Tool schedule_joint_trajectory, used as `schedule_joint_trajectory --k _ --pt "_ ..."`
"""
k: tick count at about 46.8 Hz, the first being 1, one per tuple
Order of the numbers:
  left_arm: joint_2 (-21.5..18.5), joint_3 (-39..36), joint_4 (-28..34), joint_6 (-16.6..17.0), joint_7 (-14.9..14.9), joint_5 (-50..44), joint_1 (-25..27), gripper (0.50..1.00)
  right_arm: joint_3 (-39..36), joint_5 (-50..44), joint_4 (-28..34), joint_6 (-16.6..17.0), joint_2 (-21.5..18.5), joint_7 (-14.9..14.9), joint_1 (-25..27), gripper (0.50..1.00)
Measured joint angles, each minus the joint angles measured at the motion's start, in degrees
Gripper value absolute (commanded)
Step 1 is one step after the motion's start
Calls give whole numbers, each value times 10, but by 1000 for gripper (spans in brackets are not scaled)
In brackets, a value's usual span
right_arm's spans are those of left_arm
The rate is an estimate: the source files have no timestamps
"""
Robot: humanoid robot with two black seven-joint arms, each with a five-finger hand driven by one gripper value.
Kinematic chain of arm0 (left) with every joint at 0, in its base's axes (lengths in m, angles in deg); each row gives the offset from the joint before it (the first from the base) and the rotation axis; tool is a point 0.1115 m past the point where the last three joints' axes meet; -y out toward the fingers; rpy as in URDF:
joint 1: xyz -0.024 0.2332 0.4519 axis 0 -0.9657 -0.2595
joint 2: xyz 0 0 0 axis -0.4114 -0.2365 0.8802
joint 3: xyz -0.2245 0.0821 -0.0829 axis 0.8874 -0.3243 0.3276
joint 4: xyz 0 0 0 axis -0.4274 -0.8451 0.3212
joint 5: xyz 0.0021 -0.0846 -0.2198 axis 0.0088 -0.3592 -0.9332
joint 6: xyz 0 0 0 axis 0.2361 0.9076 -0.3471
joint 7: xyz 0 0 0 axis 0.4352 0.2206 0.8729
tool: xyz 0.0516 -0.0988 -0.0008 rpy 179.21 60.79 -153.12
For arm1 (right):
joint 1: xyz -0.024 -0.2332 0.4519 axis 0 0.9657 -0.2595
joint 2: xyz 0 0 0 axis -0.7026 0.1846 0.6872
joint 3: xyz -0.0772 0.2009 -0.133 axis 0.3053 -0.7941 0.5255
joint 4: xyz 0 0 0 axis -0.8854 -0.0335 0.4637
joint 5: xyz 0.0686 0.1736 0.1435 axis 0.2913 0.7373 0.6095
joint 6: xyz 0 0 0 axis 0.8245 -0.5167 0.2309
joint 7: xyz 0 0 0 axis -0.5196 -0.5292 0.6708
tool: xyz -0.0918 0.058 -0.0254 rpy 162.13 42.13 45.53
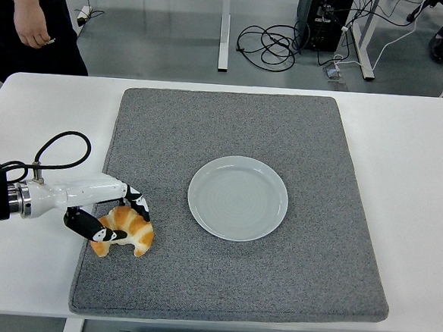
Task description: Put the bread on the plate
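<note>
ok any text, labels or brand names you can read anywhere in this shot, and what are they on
None readable. The croissant, plate, grey mat and left hand carry no print. The computer tower on the floor behind the table shows no legible label at this size.

A golden-brown croissant [126, 231], curved and glossy, lies on the grey mat near its front-left corner, well to the left of the plate [237, 197] and slightly nearer the table's front edge. The plate is round, pale grey-white, upright near the mat's centre.
</note>
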Motion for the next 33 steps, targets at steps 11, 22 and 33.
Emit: schedule_joint_trajectory --k 11,22,33 --pt "0 26 -32 -9 2 -53 10 500 0 0 0 0 0 0 0 1000" --pt "-7 31 -45 -61 18 -91 67 500 0 0 0 0 0 0 0 1000" --pt "-3 30 -92 -133 20 -94 154 500 -1 0 0 0 0 0 0 1000"
